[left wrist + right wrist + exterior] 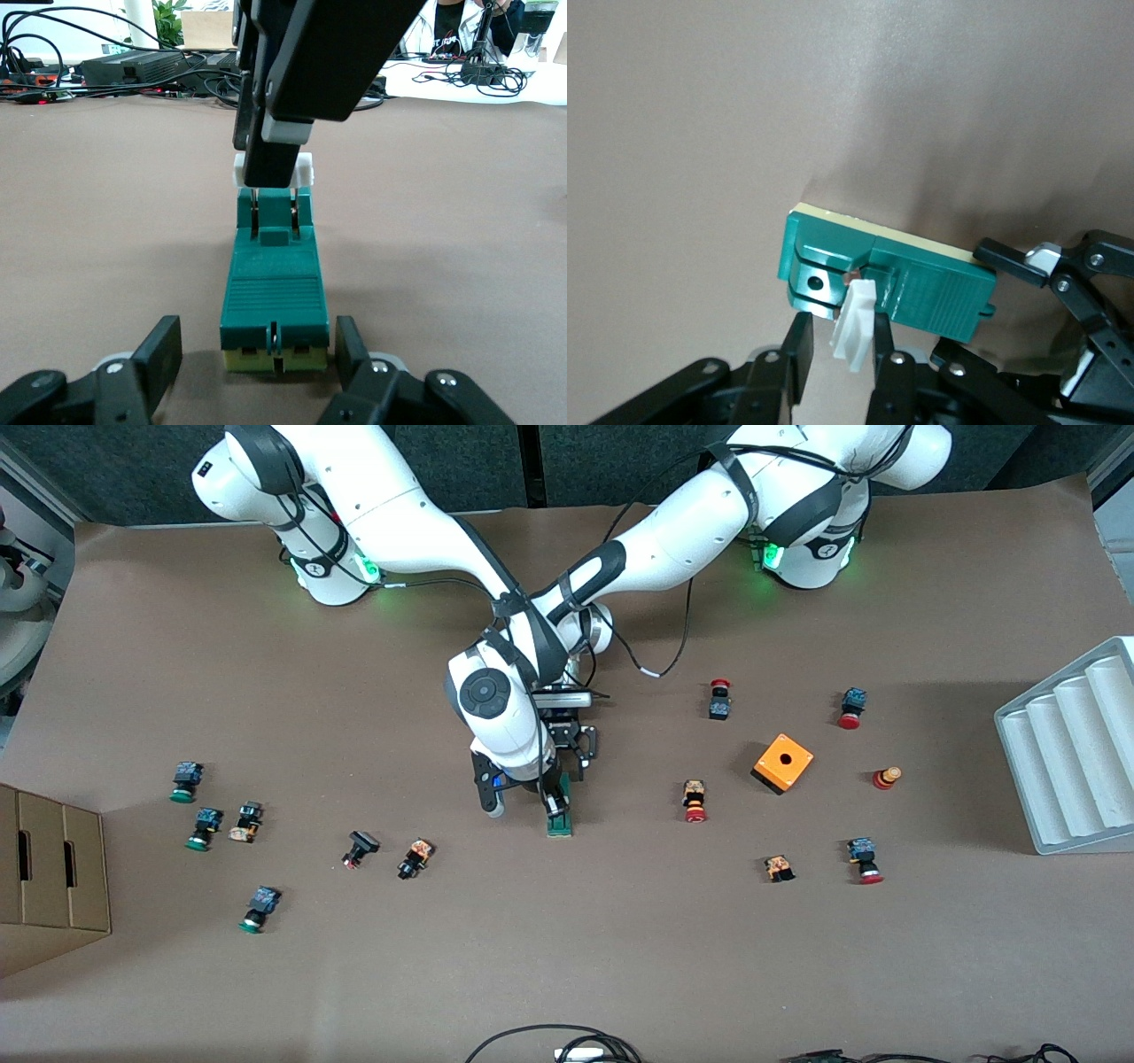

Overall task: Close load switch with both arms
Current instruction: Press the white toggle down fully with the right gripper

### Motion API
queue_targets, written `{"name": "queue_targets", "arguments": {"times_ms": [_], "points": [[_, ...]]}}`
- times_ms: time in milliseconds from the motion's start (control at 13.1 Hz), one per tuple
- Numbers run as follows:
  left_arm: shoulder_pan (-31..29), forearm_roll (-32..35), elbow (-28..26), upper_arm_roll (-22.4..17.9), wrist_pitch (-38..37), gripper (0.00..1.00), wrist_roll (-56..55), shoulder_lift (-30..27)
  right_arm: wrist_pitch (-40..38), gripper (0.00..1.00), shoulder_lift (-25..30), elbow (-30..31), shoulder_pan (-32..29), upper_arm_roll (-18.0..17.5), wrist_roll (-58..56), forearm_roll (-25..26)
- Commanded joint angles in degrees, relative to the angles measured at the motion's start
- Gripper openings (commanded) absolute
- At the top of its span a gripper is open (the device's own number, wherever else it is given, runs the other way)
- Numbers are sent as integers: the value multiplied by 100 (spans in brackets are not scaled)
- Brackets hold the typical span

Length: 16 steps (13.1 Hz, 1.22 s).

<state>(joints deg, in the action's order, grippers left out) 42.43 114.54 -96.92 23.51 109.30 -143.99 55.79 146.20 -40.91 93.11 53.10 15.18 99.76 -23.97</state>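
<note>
- The load switch is a small dark-green block lying flat on the brown table, about in the middle of it.
- It has a pale yellow bottom and a white lever that sticks up from its top.
- The right gripper comes down on the switch from above. Its two black fingers are closing around the white lever, one on each side.
- The left gripper is down low at the end of the switch nearest the robots. Its fingers are open at the sides of the green block, and the switch just rests on the table.
- The two white arms cross over each other just above the switch.
- An orange box with a hole sits toward the left arm's end of the table, well apart from the switch.
- Little red push buttons lie around the orange box.
- Little green push buttons lie toward the right arm's end.
- A grey tray with long grooves sits at the left arm's end of the table.
- A brown cardboard box sits at the right arm's end.
</note>
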Motion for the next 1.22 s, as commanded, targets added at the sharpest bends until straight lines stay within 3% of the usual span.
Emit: {"name": "queue_targets", "arguments": {"times_ms": [0, 306, 764, 1146], "points": [[90, -90, 147, -31, -58, 78, -15, 82, -74, 28, -101, -232, -28, 29, -89, -178], [90, -90, 147, -31, -58, 78, -15, 82, -83, 27, -83, -241, -37, 29, -98, -178], [90, -90, 147, -31, -58, 78, -15, 82, -127, 17, -83, -250, -45, 46, -106, -161], [90, -90, 147, -31, -58, 78, -15, 82, -127, 16, -119, -329, -72, 81, -115, -169]]}}
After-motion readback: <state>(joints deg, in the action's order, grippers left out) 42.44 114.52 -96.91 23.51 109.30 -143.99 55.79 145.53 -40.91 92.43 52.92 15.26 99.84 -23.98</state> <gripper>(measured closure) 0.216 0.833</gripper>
